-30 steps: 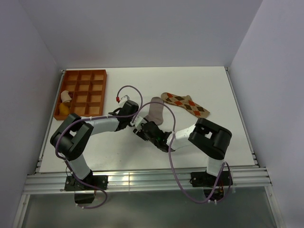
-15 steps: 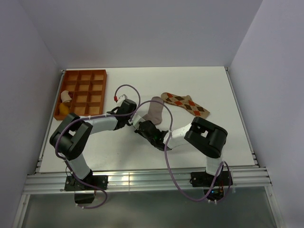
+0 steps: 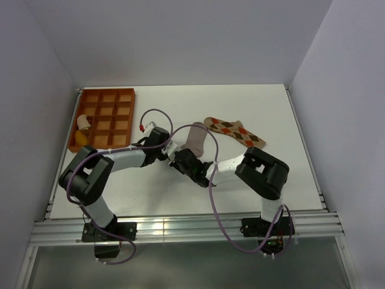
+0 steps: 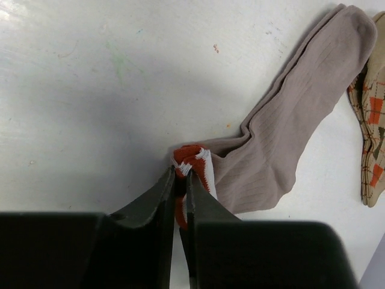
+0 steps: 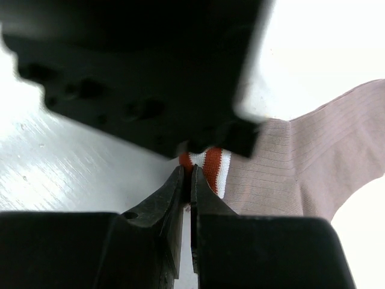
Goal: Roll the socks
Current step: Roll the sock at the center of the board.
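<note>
The left gripper [image 4: 181, 173] is pressed nearly together at lower centre of its wrist view, pinching the red-and-white cuff [image 4: 195, 158] of the grey-brown sock [image 4: 289, 126]; red cloth shows between the fingers. The right gripper [image 5: 186, 171] meets the same cuff from the other side, jaws pressed together at its edge. Whether they have caught cloth I cannot tell.

From the cuff the sock runs away to the upper right, bent at the heel, with its toe farthest off. Both arms are equally near, so a roll would likely travel along that axis. Beyond the toe lies the argyle sock [image 4: 373, 120], just touching or overlapping it. In the overhead view, bare table [image 3: 277, 108] lies to the right, and the orange tray [image 3: 107, 91] sits well apart at upper left.
</note>
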Available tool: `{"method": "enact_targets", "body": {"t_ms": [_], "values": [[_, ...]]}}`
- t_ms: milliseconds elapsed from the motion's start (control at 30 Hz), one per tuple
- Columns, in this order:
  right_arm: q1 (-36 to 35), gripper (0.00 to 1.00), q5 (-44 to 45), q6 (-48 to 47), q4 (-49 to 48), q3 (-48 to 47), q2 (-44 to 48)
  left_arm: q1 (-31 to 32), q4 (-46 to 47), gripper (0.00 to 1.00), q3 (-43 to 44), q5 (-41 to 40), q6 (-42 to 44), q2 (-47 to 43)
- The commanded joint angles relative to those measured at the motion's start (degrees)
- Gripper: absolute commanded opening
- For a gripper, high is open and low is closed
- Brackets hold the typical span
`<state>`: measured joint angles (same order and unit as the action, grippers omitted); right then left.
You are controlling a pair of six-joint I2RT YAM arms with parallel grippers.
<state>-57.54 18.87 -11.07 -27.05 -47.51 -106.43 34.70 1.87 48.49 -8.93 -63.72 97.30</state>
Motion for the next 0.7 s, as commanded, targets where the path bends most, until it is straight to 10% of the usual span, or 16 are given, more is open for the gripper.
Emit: {"method": "enact_targets", "body": {"t_ms": [0,667], "values": [[2.3,0.00,-5.9,4.7,6.9,-1.8,0.1,0.5,0.7,0.16,-1.9,0.8,-1.7,-3.5],[13.4,0.00,-21.5,23.4,15.1,-1.8,5.1,-2.4,5.8,0.46,-6.3,0.8,-4.9,-10.3]]}}
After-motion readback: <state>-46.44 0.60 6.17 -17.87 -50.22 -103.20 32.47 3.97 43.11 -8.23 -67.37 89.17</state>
